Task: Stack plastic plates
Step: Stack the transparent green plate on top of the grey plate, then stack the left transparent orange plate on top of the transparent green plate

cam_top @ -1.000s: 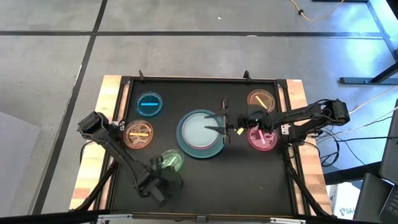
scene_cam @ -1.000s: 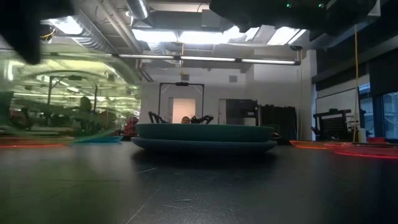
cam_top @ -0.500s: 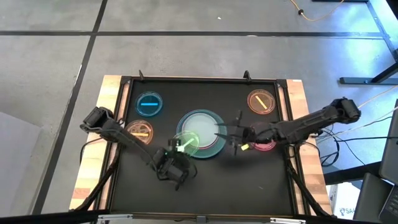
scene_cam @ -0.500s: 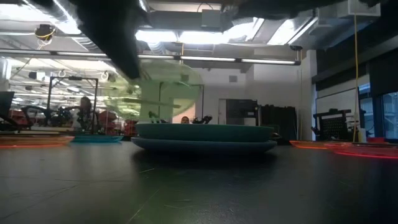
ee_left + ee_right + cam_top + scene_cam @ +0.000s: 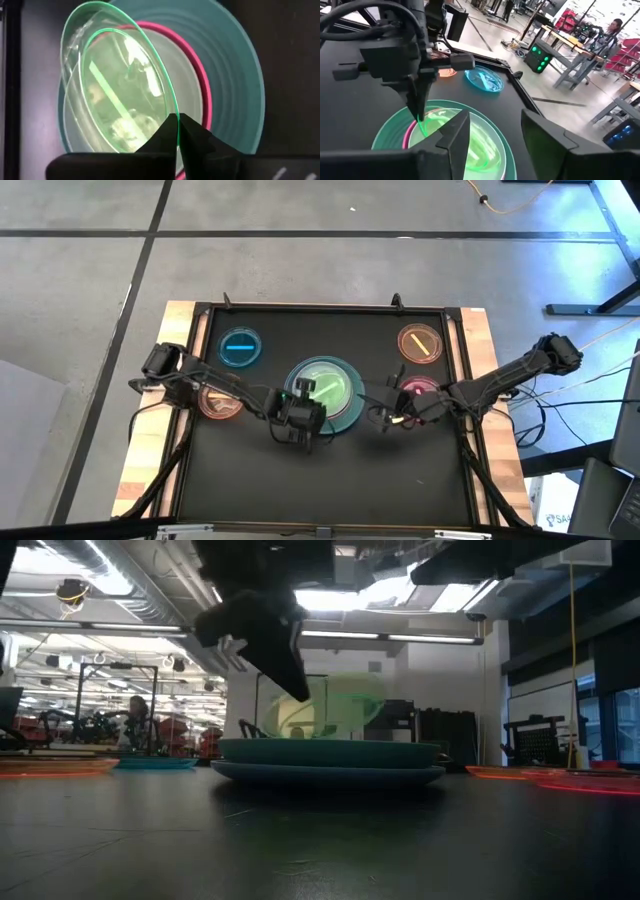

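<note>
A small translucent green plate (image 5: 322,383) with a bar mark hangs tilted over the stack of plates (image 5: 352,408) at the table's middle. In the left wrist view the stack shows a large teal plate (image 5: 235,65), a pink rim (image 5: 202,90) and a pale dish inside it. My left gripper (image 5: 303,402) is shut on the green plate (image 5: 110,85). My right gripper (image 5: 385,415) stands open beside the stack's right, near the magenta plate (image 5: 421,393). Its own view shows the green plate (image 5: 445,125) below my left gripper (image 5: 419,102). My left gripper pinches the green plate's rim (image 5: 174,116) at its near side, one finger on each face of the edge. The fingers (image 5: 283,658) slant down from the near side. The plate (image 5: 325,705) is lifted and tilted above the stack (image 5: 330,762); whether its low edge touches there cannot be told.
Single small plates lie around the stack: blue (image 5: 240,347) at far left, orange (image 5: 220,401) at left under my left arm, amber (image 5: 421,343) at far right. A raised frame (image 5: 320,307) borders the black mat. A person (image 5: 615,25) shows in the room beyond.
My left gripper has carried the green plate up from the near-left part of the table toward the far right, over the stack, and the plate now tilts above it. My right gripper has drawn back from over the stack toward the near right.
</note>
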